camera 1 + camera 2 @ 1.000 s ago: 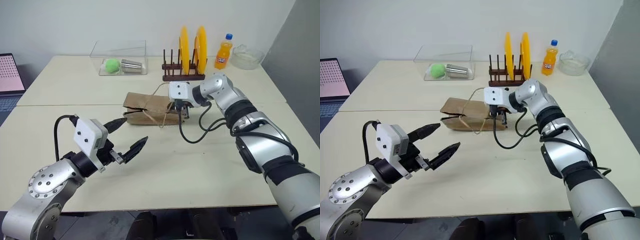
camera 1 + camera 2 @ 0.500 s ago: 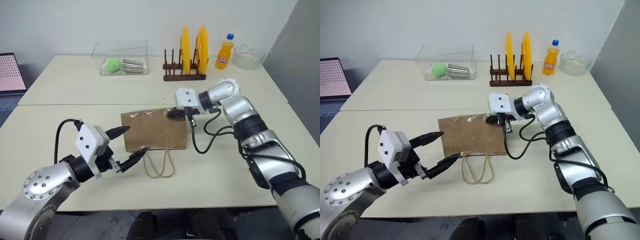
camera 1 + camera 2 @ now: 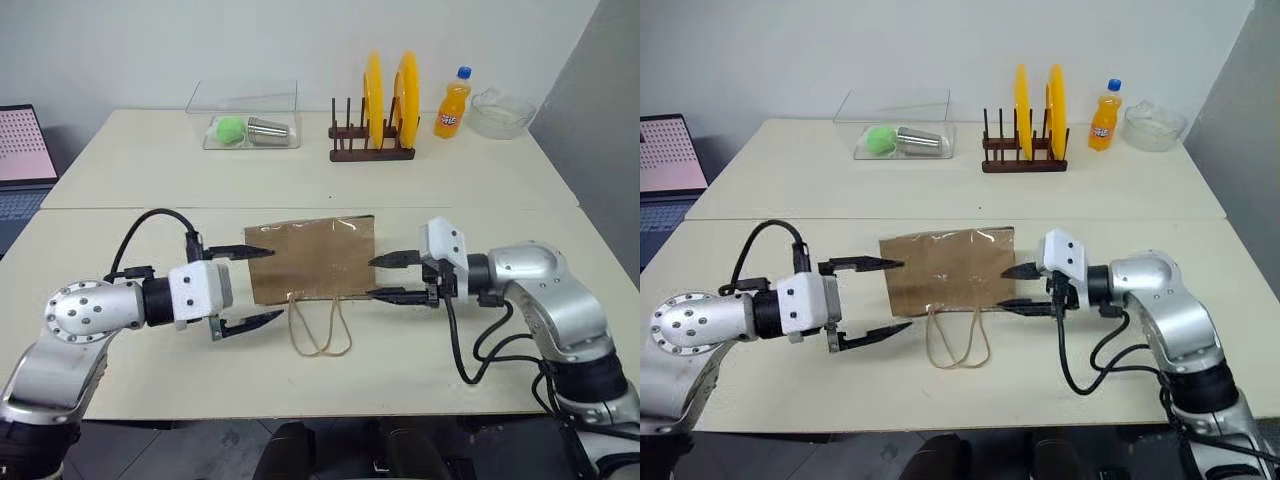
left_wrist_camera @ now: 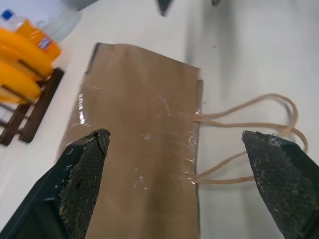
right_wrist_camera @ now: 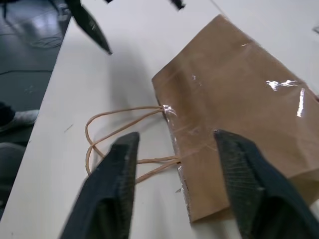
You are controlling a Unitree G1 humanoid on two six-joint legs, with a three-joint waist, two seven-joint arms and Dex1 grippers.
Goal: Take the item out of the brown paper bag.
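My left hand (image 3: 246, 287) hangs with its two black fingers spread wide, one above the near left corner of the brown paper bag (image 3: 312, 258) and one below it, holding nothing. My right hand (image 3: 387, 277) faces it from the bag's other side, fingers parted and empty, tips just beside the bag's right edge near the mouth.

The bag lies flat on the counter (image 3: 420, 345), mouth toward me, its two cord handles (image 3: 320, 325) looped out over the near side. I cannot see the item; I judge it sits inside, though the bag looks quite flat.

To do this step well, I would pin or pinch one side of the mouth with one hand so the paper cannot slide, and part the opening with the other before reaching in. Grabbing only a cord loop would likely drag the whole bag along.

The paper is stiff, creased kraft with shiny glints on top, probably tape or a glossy film. The cords are thin, limp and tan. The counter is smooth and pale, so the bag should skid easily.
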